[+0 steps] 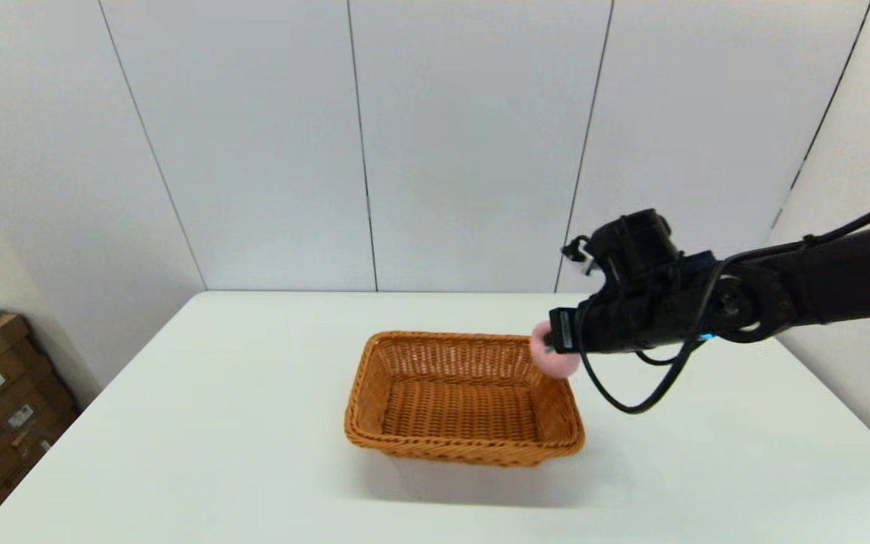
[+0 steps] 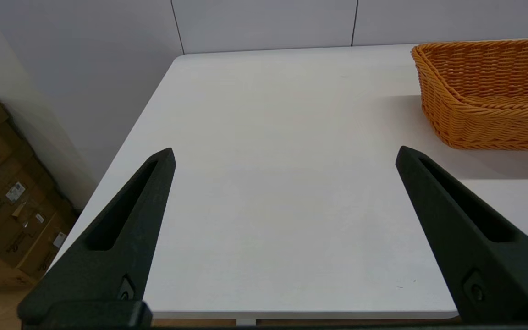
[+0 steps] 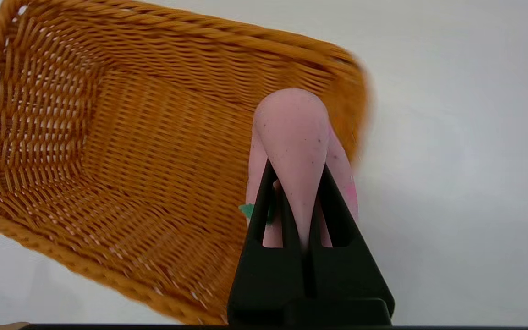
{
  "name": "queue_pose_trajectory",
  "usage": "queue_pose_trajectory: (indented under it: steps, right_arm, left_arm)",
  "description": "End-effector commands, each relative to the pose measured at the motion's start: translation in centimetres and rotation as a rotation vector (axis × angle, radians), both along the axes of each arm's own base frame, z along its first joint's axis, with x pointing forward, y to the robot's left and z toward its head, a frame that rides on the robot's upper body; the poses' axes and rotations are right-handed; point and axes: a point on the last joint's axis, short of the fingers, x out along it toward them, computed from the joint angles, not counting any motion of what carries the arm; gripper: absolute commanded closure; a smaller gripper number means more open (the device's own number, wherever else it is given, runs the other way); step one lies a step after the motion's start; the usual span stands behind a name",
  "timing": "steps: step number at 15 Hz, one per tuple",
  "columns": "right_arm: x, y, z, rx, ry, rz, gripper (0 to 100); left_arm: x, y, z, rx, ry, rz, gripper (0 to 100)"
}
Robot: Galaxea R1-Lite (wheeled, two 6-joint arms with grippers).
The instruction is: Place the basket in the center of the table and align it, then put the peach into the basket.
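The peach [image 1: 556, 361], pinched by the right gripper [image 1: 552, 349], is held over the basket [image 1: 464, 398] rim at three o'clock; inward travel and release are judged next, while the left gripper [image 2: 284, 156] is parked, spread.

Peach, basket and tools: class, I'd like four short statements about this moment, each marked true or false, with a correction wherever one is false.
1. The right tool is shut on the peach. True.
2. The peach lies on the basket floor. False: it is held in the air above the basket's right rim.
3. The left tool is open over the bare table, with the basket off to one side. True.
4. The basket already holds another fruit. False: its inside shows only wicker.
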Motion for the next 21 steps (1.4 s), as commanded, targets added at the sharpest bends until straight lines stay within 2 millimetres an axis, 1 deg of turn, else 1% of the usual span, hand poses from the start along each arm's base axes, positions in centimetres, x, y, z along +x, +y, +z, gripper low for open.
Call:
queue_pose_trajectory:
  steps: [1, 3, 5, 6, 10, 12, 13, 15, 16, 17, 19, 21]
  right_arm:
    - [-0.1, 4.1, -1.9, -0.013, 0.033, 0.088, 100]
    - [-0.3, 4.8, -2.0, -0.026, 0.023, 0.096, 100]
    - [-0.1, 5.1, -2.0, -0.029, 0.019, 0.092, 100]
    - [-0.4, 5.1, -2.2, -0.045, 0.026, 0.096, 0]
    - [-0.5, 5.2, -2.0, -0.058, 0.016, 0.076, 0]
    - [-0.6, 4.6, -1.0, -0.047, -0.003, 0.062, 0]
    - [-0.5, 3.8, -0.2, -0.035, -0.019, 0.040, 0]
    - [-0.6, 1.2, 2.4, -0.011, -0.059, -0.021, 0]
    - [-1.0, -0.8, 4.1, -0.010, -0.061, -0.058, 0]
    - [-1.5, -2.5, 4.9, -0.016, -0.052, -0.090, 0]
    - [-3.5, -6.3, 6.4, 0.013, -0.050, -0.127, 0]
    - [-6.9, -9.3, 7.6, 0.034, -0.082, -0.107, 0]
  left_arm:
    - [0.0, 0.0, 0.0, -0.001, 0.000, 0.002, 0]
    - [0.0, 0.0, 0.0, 0.001, 0.000, 0.001, 0]
    - [0.0, 0.0, 0.0, -0.001, 0.000, 0.002, 0]
    - [0.0, 0.0, 0.0, -0.004, 0.000, 0.002, 0]
    - [0.0, 0.0, 0.0, -0.004, 0.000, 0.002, 0]
    - [0.0, 0.0, 0.0, -0.005, -0.002, 0.003, 0]
    - [0.0, 0.0, 0.0, -0.005, 0.000, 0.003, 0]
    - [0.0, 0.0, 0.0, -0.005, 0.000, 0.002, 0]
    - [0.0, 0.0, 0.0, -0.007, -0.002, 0.002, 0]
    - [0.0, 0.0, 0.0, -0.014, -0.002, 0.002, 0]
    - [0.0, 0.0, 0.0, -0.020, -0.002, 0.002, 0]
    - [0.0, 0.0, 0.0, -0.020, -0.002, 0.004, 0]
